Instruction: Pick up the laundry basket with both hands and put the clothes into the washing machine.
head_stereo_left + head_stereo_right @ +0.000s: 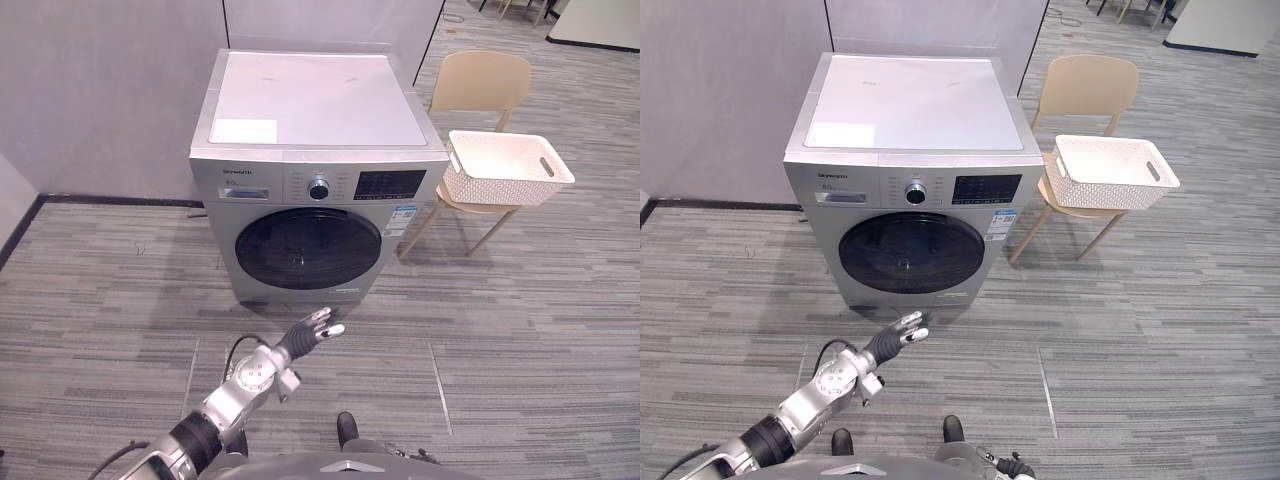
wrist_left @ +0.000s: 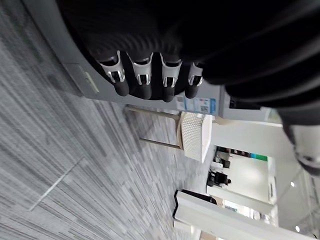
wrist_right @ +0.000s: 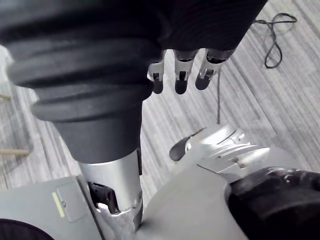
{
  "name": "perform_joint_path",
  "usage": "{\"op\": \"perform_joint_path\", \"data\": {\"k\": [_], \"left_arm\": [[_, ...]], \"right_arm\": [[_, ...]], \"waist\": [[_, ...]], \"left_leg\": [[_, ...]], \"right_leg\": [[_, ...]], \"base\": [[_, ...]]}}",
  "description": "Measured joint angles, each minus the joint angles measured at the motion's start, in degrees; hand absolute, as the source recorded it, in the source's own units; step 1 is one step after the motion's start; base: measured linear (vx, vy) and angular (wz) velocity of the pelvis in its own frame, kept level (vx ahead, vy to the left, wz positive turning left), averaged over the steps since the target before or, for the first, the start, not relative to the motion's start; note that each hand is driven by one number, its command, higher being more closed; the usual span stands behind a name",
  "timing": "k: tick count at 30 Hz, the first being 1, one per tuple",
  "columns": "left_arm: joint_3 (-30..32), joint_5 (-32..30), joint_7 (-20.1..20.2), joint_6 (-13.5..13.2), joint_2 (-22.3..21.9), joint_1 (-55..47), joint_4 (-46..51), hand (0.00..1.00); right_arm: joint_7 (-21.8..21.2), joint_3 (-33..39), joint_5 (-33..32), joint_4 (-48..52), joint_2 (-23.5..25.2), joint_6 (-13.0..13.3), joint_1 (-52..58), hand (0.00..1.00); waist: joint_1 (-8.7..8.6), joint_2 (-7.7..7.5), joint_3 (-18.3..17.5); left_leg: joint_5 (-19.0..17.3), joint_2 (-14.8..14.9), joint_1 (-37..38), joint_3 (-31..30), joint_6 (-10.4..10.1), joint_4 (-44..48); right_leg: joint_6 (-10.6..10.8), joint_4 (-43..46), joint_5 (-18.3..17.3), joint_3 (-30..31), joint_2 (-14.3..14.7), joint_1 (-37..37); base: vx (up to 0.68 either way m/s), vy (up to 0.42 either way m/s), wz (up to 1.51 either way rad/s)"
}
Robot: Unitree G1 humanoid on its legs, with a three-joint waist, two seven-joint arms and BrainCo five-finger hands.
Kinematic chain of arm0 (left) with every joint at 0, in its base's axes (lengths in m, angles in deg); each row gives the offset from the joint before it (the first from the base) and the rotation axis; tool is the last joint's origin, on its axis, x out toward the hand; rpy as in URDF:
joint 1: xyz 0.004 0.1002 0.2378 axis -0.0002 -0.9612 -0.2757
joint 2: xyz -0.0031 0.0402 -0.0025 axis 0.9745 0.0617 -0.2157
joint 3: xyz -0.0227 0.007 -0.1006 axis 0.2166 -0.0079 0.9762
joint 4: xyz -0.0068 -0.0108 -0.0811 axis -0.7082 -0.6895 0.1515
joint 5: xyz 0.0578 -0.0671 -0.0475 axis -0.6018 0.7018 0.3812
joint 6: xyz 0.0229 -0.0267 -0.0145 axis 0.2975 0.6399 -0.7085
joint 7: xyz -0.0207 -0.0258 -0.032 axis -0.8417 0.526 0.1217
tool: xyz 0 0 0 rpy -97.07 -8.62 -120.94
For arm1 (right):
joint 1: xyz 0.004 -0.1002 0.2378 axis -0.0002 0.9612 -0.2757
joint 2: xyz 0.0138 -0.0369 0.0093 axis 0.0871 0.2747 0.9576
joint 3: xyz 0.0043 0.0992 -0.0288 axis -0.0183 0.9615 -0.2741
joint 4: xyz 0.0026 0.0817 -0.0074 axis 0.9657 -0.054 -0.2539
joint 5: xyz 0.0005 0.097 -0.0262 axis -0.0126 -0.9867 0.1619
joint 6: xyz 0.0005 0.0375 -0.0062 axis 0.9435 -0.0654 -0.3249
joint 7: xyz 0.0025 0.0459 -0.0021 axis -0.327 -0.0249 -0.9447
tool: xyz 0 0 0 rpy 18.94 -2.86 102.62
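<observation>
A white perforated laundry basket (image 1: 500,186) rests on the seat of a beige chair (image 1: 482,84) to the right of the silver washing machine (image 1: 318,110). From here the inside of the basket looks bare and white. The machine's round dark door (image 1: 308,247) is shut. My left hand (image 1: 312,331) is raised low in front of the door, a short way from it, open with fingers stretched forward and holding nothing. The same basket (image 2: 196,136) appears past the left hand's fingers (image 2: 144,82). My right hand (image 3: 180,75) hangs near my body, fingers relaxed and empty.
Grey partition walls (image 1: 110,90) stand behind and to the left of the machine. Striped grey carpet (image 1: 540,330) spreads in front of the machine and the chair. More furniture legs (image 1: 520,8) stand at the far back right.
</observation>
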Motion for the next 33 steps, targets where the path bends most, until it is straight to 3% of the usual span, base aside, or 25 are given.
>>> {"op": "perform_joint_path", "data": {"k": [6,9,13,16,17,18,19,20,21,22,24,26,27,28,30,33], "left_arm": [[9.4,-5.0,-0.4,1.5,-0.3,-2.5,-16.2,0.00],[19.7,-10.9,-2.8,2.6,-2.0,-2.3,-31.8,0.00],[31.8,-16.2,-6.4,4.1,-2.0,-4.1,-41.2,0.00],[38.3,-17.5,-8.2,4.8,-2.1,-5.6,-41.7,0.00],[39.7,-17.5,-8.4,4.9,-2.2,-5.7,-41.5,0.00],[42.2,-17.5,-8.8,5.1,-2.9,-6.0,-40.2,0.00],[43.7,-17.5,-9.0,5.1,-3.8,-6.5,-39.5,0.00],[46.0,-17.4,-9.3,5.1,-4.4,-6.9,-38.7,0.00],[47.6,-17.4,-9.3,5.4,-4.6,-7.0,-37.9,0.00],[48.0,-17.5,-9.3,5.5,-4.9,-7.0,-37.2,0.00],[50.7,-17.7,-9.5,5.7,-4.9,-7.5,-36.7,0.00],[51.2,-18.1,-10.1,6.4,-4.9,-7.6,-36.4,0.00],[50.9,-18.7,-10.6,6.5,-5.1,-7.6,-36.4,0.00],[50.7,-18.8,-10.6,6.5,-5.1,-7.6,-36.4,0.00],[50.5,-20.3,-10.7,6.4,-6.1,-7.2,-36.2,0.00],[48.3,-21.5,-10.7,6.1,-6.7,-6.9,-36.2,0.00]], "right_arm": [[0.0,1.9,0.0,-1.5,0.2,-0.9,-0.1,0.00],[0.0,2.6,1.8,-1.7,0.4,-1.0,-0.7,0.00],[0.0,3.1,2.6,-2.2,0.0,-2.3,-2.8,0.00],[-0.1,3.3,4.5,-2.2,-0.2,-3.0,-3.6,0.00],[-0.2,3.8,4.5,-2.1,-0.2,-3.3,-3.8,0.00],[-0.4,4.9,4.9,-1.5,-0.3,-3.3,-3.1,0.00],[-0.4,5.0,5.0,-1.1,-0.3,-3.3,-3.4,0.00],[-0.5,4.7,5.0,1.3,-0.1,-3.1,-3.4,0.00],[-0.5,2.9,4.8,3.4,0.2,-2.9,-2.6,0.00],[-0.5,2.4,4.5,3.5,0.6,-2.8,-2.6,0.00],[0.1,1.9,3.7,4.7,1.1,-2.8,-2.6,0.00],[0.2,1.5,3.3,6.0,1.1,-2.8,-2.5,0.00],[0.3,1.4,3.3,7.3,1.2,-2.8,-2.2,0.00],[0.3,1.5,3.3,7.7,1.2,-2.8,-2.2,0.00],[0.9,2.7,3.4,7.8,1.2,-3.2,-2.2,0.00],[1.0,3.5,3.3,6.8,1.2,-3.4,-2.1,0.00]], "waist": [[0.16,-0.05,-0.2],[0.32,-0.14,-0.2],[1.03,-0.31,0.1],[2.17,-0.80,0.9],[2.73,-1.48,1.3],[3.01,-1.03,1.7],[3.52,-1.08,2.8],[3.44,-0.16,3.4],[3.26,0.17,3.7],[3.17,0.44,3.7],[3.46,-0.91,4.2],[3.56,-0.87,4.8],[3.55,-0.60,4.9],[3.49,-0.50,4.9],[2.93,0.59,4.9],[1.80,0.68,4.5]], "left_leg": [[-0.4,-0.1,0.5,0.0,-0.1,0.0],[-0.5,-0.1,0.9,0.2,0.0,0.0],[-1.2,-0.6,1.8,0.6,0.4,0.1],[-3.6,-2.6,1.4,-0.6,2.2,3.4],[-5.2,-3.7,0.6,-1.2,3.1,6.2],[-9.2,-4.2,-1.5,-2.0,3.8,12.5],[-10.8,-4.3,-2.0,-2.9,4.5,15.1],[-12.2,-4.4,-2.4,-4.6,5.1,17.8],[-12.8,-4.8,-2.3,-7.6,5.9,17.9],[-12.7,-4.9,-1.7,-8.2,5.9,16.7],[-11.7,-4.8,-0.2,-10.9,7.5,13.9],[-11.6,-5.3,0.0,-12.9,7.6,15.2],[-12.1,-5.9,0.7,-14.0,7.9,16.0],[-12.4,-6.4,1.5,-14.7,7.9,15.7],[-14.2,-7.3,3.4,-17.3,7.8,15.5],[-16.9,-9.0,5.9,-21.7,7.2,15.6]], "right_leg": [[-0.9,-0.2,-0.5,-0.2,0.0,0.7],[-1.8,-0.5,0.0,-0.2,0.0,1.1],[-3.1,0.4,-1.0,-0.4,-0.5,1.4],[-5.5,6.2,-5.4,-2.7,-3.0,1.0],[-7.4,8.8,-7.3,-3.8,-4.7,0.9],[-6.1,16.2,-8.2,-5.5,-6.9,0.7],[-6.6,22.8,-7.9,-4.9,-7.2,-1.4],[-10.8,33.0,-5.2,-2.6,-6.5,-5.3],[-18.1,45.3,5.2,1.7,-4.3,-11.1],[-16.7,48.8,8.1,3.7,-3.7,-13.4],[-9.1,56.5,1.0,4.5,-1.2,-17.5],[-6.8,55.7,-3.4,3.3,-0.7,-19.0],[-5.1,50.2,-4.6,2.9,-1.1,-18.9],[-4.7,45.8,-4.9,2.9,-1.4,-18.4],[-4.4,24.9,-4.6,3.8,-1.7,-14.1],[-4.9,14.1,-3.1,1.6,-4.4,-10.2]], "base": [[0.00,0.000,0.00],[0.01,-0.005,-0.04],[0.01,0.002,-0.01],[0.03,0.062,0.38],[0.04,0.143,0.80],[0.04,0.153,0.82],[0.01,0.157,0.97],[-0.02,0.164,1.26],[0.00,0.147,1.46],[0.08,0.083,1.54],[0.18,-0.024,1.34],[0.20,-0.008,1.13],[0.23,-0.009,0.83],[0.23,-0.032,0.68],[0.24,-0.071,0.63],[0.31,-0.216,0.81]]}}
